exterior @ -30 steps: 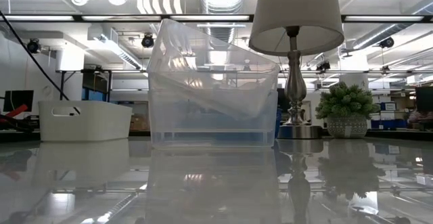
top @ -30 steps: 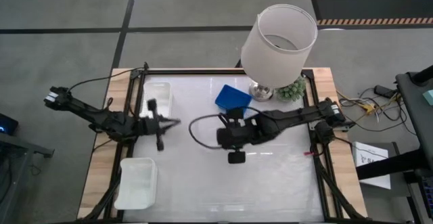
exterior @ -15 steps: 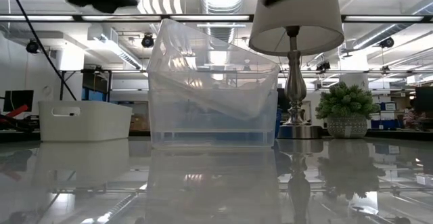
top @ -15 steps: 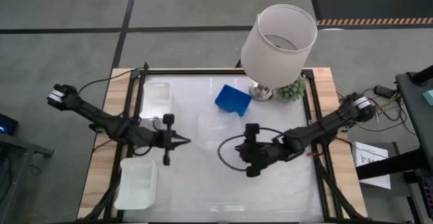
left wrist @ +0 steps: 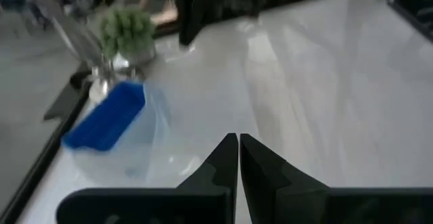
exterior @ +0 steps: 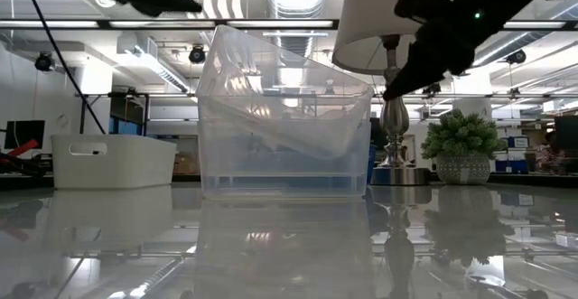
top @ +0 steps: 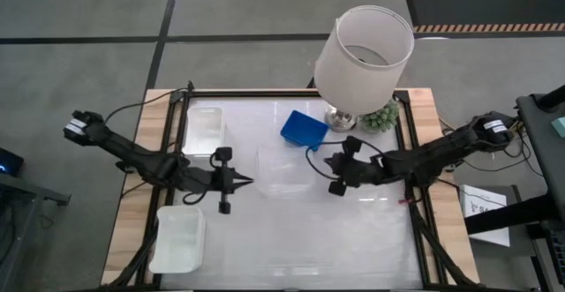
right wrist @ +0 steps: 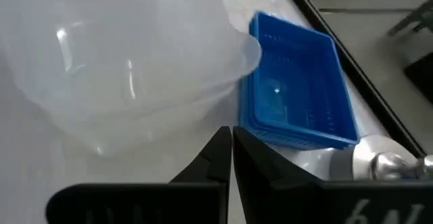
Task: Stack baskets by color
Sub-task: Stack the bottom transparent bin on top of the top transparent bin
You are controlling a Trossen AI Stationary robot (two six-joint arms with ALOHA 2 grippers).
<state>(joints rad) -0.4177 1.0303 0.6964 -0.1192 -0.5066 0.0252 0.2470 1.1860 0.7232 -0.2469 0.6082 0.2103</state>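
Two clear baskets [top: 282,170] stand at the table's middle, the upper one tilted inside the lower [exterior: 284,118]. Just beyond them a blue mesh basket [top: 305,130] rests flat on the table. A white basket [top: 205,126] sits at the far left and a pale one [top: 179,237] at the near left. My left gripper [top: 250,183] is shut and hangs just left of the clear baskets. My right gripper [top: 328,165] is shut and hangs above the table just right of them [exterior: 388,91], apart from the rim.
A lamp with a big white shade [top: 364,56] and a small potted plant [top: 381,116] stand at the far right, close behind my right arm. Bare table surface [top: 318,239] lies toward the near edge.
My right gripper has drawn back from over the table's middle toward the right edge and come down, now showing beside the clear baskets in the low view. My left gripper has gone a little toward the near edge and toward the clear baskets. The baskets have kept still.
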